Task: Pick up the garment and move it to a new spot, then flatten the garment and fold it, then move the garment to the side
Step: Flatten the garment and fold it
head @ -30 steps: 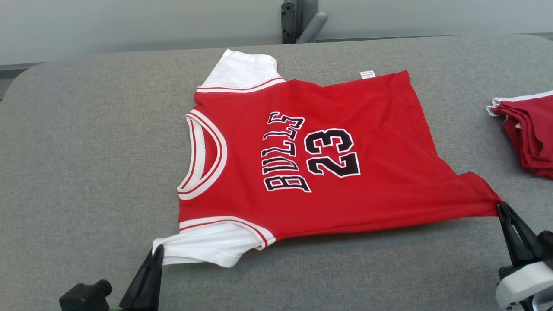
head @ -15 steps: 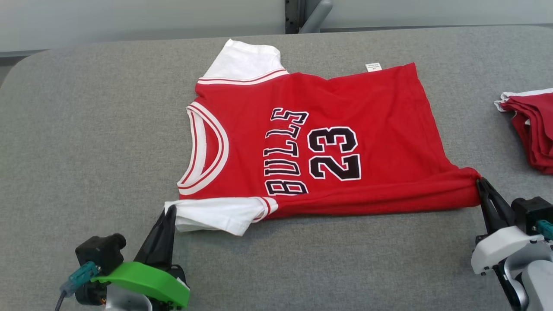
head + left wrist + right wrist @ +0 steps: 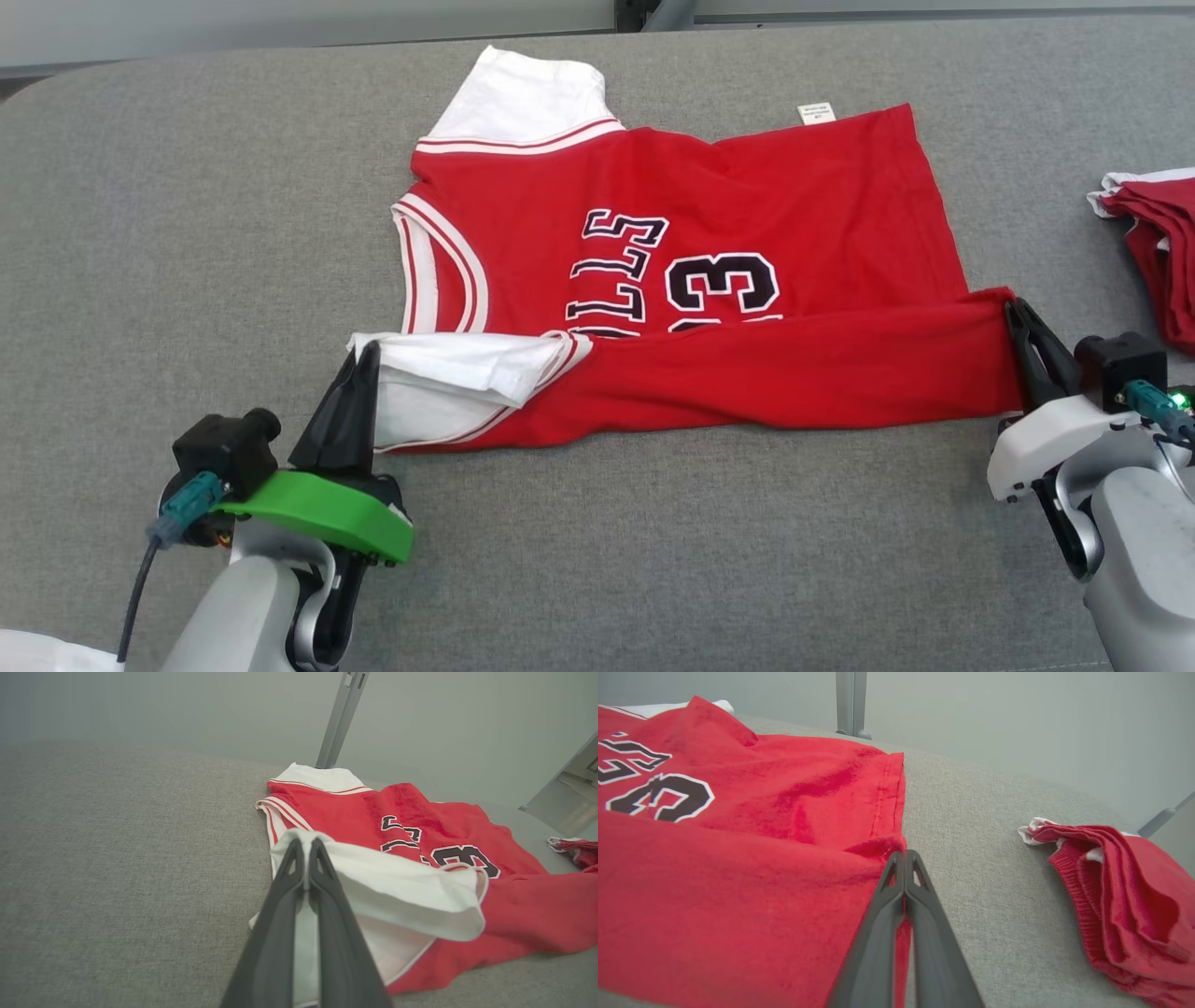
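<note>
Fold hides half the lettering [image 3: 618,271] on my one jersey [image 3: 794,196]. Left hand [image 3: 368,351] pinches its sleeve [image 3: 448,373] tight, right hand [image 3: 1014,310] its hem [image 3: 990,306]. One pile [image 3: 1162,252] is cut off at the table's [image 3: 653,560] right edge.

- A gray fabric table [image 3: 168,233] is stretching across the scene, its far left corner curving round.
- A folded red pile [image 3: 1158,252] is lying on the table's right side, with white trim peeking from its layers.
- A metal post [image 3: 340,718] is standing behind the far edge, with a pale wall [image 3: 1017,718] rising beyond it.
</note>
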Motion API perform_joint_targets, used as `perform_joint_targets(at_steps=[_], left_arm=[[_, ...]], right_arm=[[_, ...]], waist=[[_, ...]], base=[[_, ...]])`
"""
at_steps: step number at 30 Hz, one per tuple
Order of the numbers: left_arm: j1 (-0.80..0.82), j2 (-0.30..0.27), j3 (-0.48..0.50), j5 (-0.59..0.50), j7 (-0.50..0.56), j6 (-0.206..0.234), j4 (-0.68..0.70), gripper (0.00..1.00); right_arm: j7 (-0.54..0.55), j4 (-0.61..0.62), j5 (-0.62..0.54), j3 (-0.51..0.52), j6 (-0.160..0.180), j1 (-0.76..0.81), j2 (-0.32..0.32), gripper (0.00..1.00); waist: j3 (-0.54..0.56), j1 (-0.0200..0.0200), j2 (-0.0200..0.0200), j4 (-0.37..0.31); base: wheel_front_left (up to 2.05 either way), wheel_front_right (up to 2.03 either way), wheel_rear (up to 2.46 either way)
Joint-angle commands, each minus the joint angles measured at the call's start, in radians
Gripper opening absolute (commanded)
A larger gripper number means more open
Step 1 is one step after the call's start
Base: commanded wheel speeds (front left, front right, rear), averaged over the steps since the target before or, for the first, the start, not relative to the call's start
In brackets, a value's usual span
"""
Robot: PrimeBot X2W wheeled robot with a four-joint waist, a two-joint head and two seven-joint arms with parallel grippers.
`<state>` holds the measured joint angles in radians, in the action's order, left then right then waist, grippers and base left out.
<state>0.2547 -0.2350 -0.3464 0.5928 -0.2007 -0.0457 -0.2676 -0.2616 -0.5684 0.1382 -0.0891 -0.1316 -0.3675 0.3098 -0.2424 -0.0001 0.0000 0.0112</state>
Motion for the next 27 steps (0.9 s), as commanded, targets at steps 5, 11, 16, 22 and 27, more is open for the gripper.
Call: perform_joint_targets(at_steps=[5,11,16,22,27], left_arm=[[0.068,0.001,0.008,-0.031,-0.042,-0.027,-0.039,0.0],[0.133,0.018,-0.006,-0.04,-0.06,-0.063,-0.126,0.43],[0.168,0.05,0.046,-0.054,-0.064,-0.071,-0.173,1.0],[0.035,0.106,0.199,-0.08,-0.063,-0.074,-0.046,1.0],[-0.104,0.14,0.204,-0.068,-0.064,-0.076,-0.075,1.0]], right_arm=[[-0.004,-0.001,-0.036,0.022,0.002,-0.049,-0.019,0.0],[-0.004,-0.021,-0.066,0.05,0.002,-0.083,-0.048,0.23],[-0.004,0.012,-0.089,0.089,0.002,-0.088,-0.081,1.0],[-0.004,0.136,-0.095,0.153,0.002,0.005,-0.108,1.0],[-0.004,0.183,-0.079,0.199,0.002,0.099,-0.126,1.0]], waist=[[-0.033,0.0001,0.0,-0.009],[-0.059,0.0001,0.0,-0.006],[-0.059,0.0001,0.0,-0.008],[-0.026,0.0001,0.0,-0.014],[0.002,0.0001,0.0,-0.015]], base=[[0.0,0.0,0.0],[0.0,0.0,0.0],[0.0,0.0,0.0],[0.0,0.0,0.0],[0.0,0.0,0.0]])
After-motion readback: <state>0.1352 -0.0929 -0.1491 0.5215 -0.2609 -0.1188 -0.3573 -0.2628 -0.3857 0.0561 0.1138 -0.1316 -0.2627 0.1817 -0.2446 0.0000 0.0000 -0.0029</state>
